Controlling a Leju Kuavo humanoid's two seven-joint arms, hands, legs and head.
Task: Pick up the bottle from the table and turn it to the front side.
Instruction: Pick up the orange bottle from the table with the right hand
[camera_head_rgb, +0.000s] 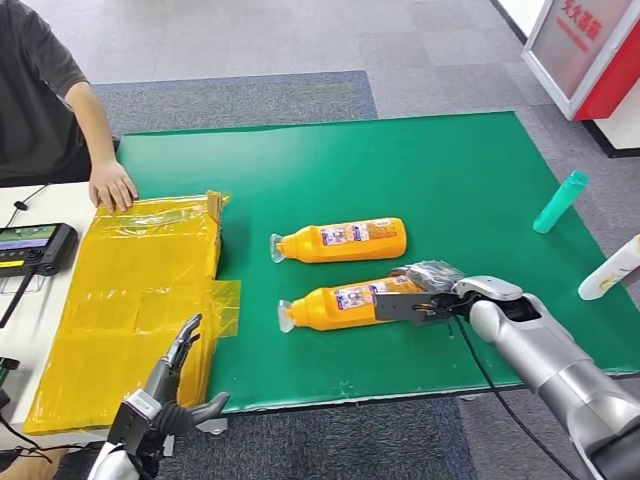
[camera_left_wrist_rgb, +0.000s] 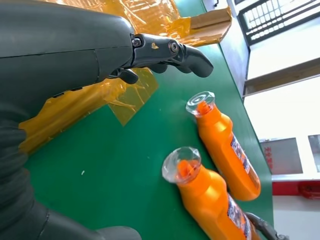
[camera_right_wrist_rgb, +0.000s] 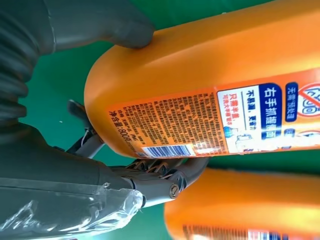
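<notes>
Green mat (camera_head_rgb: 453, 180) over grey carpet (camera_head_rgb: 241, 45) — right robot hand (camera_head_rgb: 411, 300) grips bottle (camera_head_rgb: 340, 305) — left robot hand (camera_head_rgb: 177, 370) spread, empty.

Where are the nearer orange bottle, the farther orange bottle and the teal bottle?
Nearer orange bottle (camera_head_rgb: 340, 304), head view, mid-body beside the label.
Farther orange bottle (camera_head_rgb: 351, 240), head view, mid-body below the label.
Teal bottle (camera_head_rgb: 559, 202), head view, middle of its body.

A green mat (camera_head_rgb: 453, 180) covers the table, which stands on grey carpet tiles (camera_head_rgb: 249, 40). A red-and-white cabinet (camera_head_rgb: 589, 55) stands at the far right. A white desk (camera_head_rgb: 38, 215) adjoins the left side.
</notes>
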